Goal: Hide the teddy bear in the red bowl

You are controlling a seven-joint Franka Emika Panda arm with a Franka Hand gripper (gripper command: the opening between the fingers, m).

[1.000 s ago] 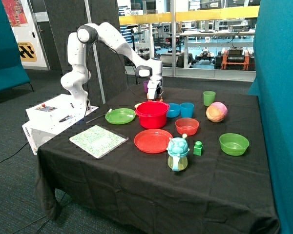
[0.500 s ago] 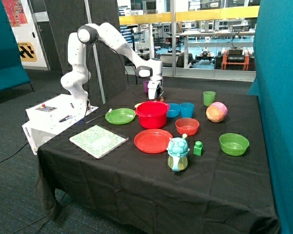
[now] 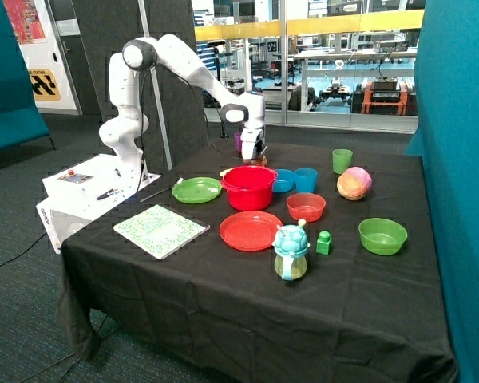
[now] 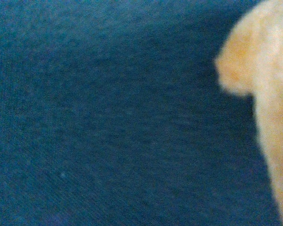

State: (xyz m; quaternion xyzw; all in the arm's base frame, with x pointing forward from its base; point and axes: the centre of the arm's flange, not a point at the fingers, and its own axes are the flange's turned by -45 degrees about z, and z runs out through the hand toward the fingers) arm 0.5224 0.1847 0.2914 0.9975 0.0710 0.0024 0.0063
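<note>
The red bowl [image 3: 248, 187] stands upright near the middle of the black-clothed table. My gripper [image 3: 254, 153] is low over the table just behind the bowl's far rim. In the wrist view the teddy bear [image 4: 271, 94] shows as orange-tan plush, very close, at the picture's edge over the dark cloth. In the outside view the bear is mostly hidden behind the gripper and the bowl. The views do not show whether the gripper holds it.
A green plate [image 3: 196, 190], a red plate [image 3: 250, 230] and a small orange-red bowl [image 3: 306, 207] stand around the red bowl. A blue cup [image 3: 306, 179], a green cup [image 3: 342, 160], a pink-yellow ball [image 3: 354, 183], a green bowl [image 3: 382, 235] and a teal toy [image 3: 290, 251] stand further off.
The arm's upper joints have shifted slightly. The gripper stays low behind the red bowl. Nothing on the table has moved.
</note>
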